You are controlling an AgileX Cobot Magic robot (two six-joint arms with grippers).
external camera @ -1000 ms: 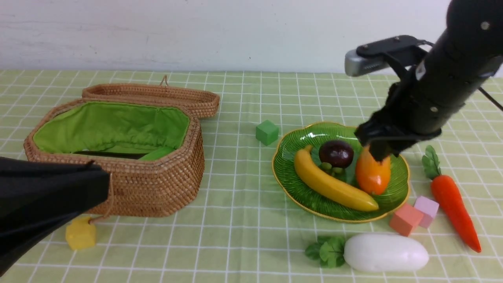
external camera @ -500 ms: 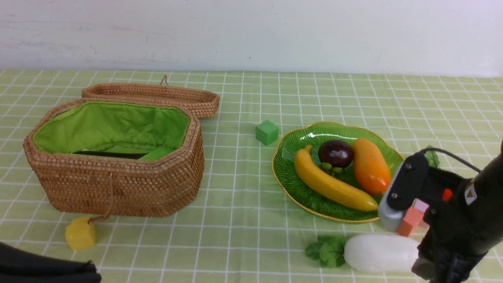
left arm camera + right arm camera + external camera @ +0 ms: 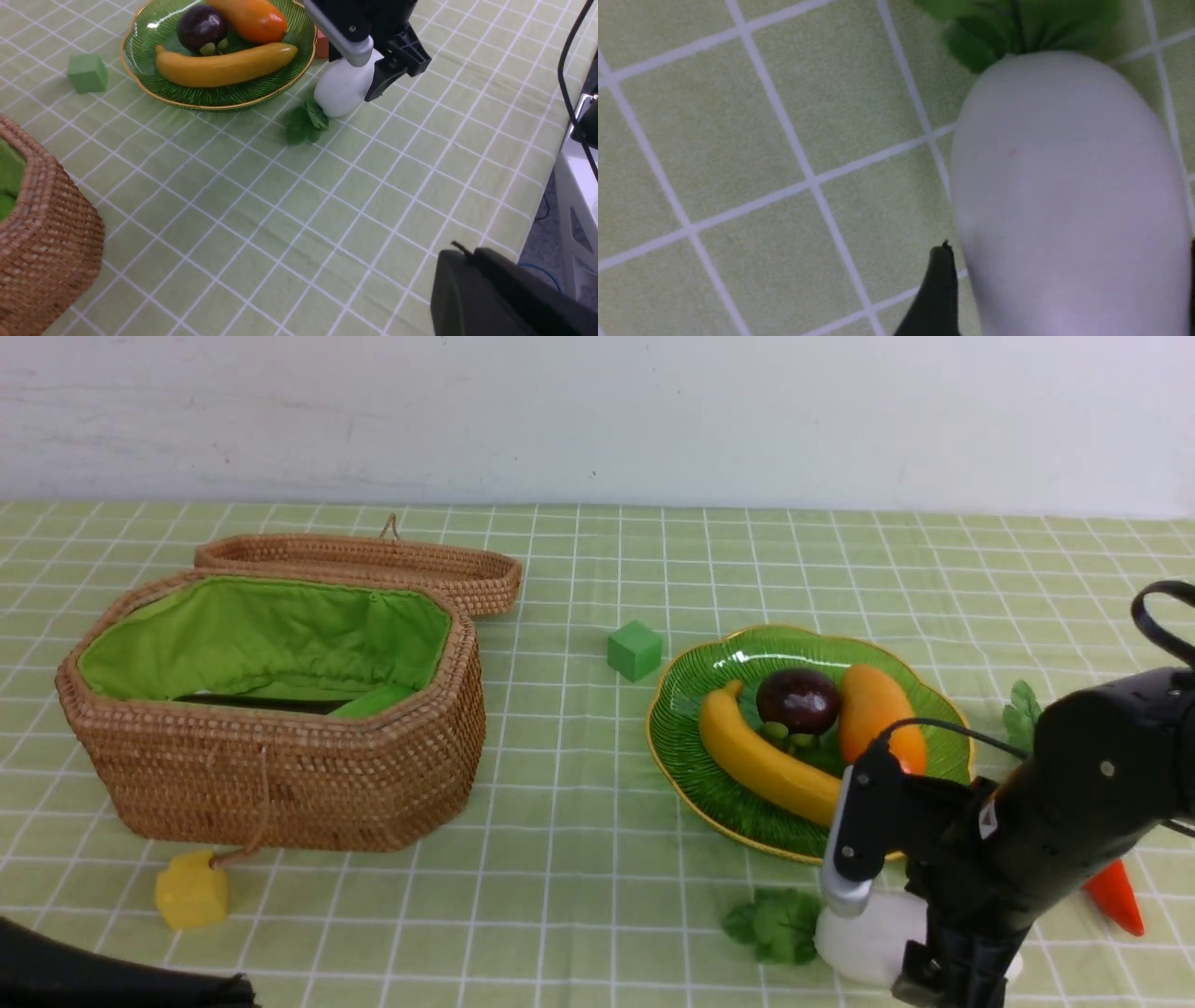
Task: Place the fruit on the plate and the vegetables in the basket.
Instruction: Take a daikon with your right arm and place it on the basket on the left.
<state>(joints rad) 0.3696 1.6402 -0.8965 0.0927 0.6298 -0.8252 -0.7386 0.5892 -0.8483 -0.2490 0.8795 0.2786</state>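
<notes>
While your right claw [image 3: 1069, 242] reached down over the white radish [image 3: 1069, 186], its fingers stood wide apart, one along each side of the vegetable, released rather than clenched. The radish lay on the gridded green cloth [image 3: 579, 896] covering the desk, in front of the plate [image 3: 674, 756], its leaves [image 3: 775, 926] pointing toward your left. Your left claw [image 3: 467, 254] was clenched, with nothing visible in its grasp; its arm [image 3: 112, 980] occupied the near left corner of the front view.

All three fruits rested on the green, gold-rimmed plate: the yellow banana [image 3: 766, 761] curved along the near side, the dark purple mangosteen [image 3: 798, 698] sat behind it, and the orange-yellow mango [image 3: 870, 705] lay beside the mangosteen, toward your right. The orange carrot [image 3: 1114, 898] lay on the cloth to the right of the plate, partly hidden by your right arm [image 3: 1111, 775].

Well apart from the plate, on your left, stood the wicker basket [image 3: 289, 775] with its green lining [image 3: 280, 625] exposed and its woven lid [image 3: 457, 581] swung back. A dark shape, mostly hidden, showed inside. You had a green cube [image 3: 635, 651] between basket and plate, a yellow block [image 3: 191, 890] just in front of the basket, and a red cube [image 3: 321, 45] near the plate.
</notes>
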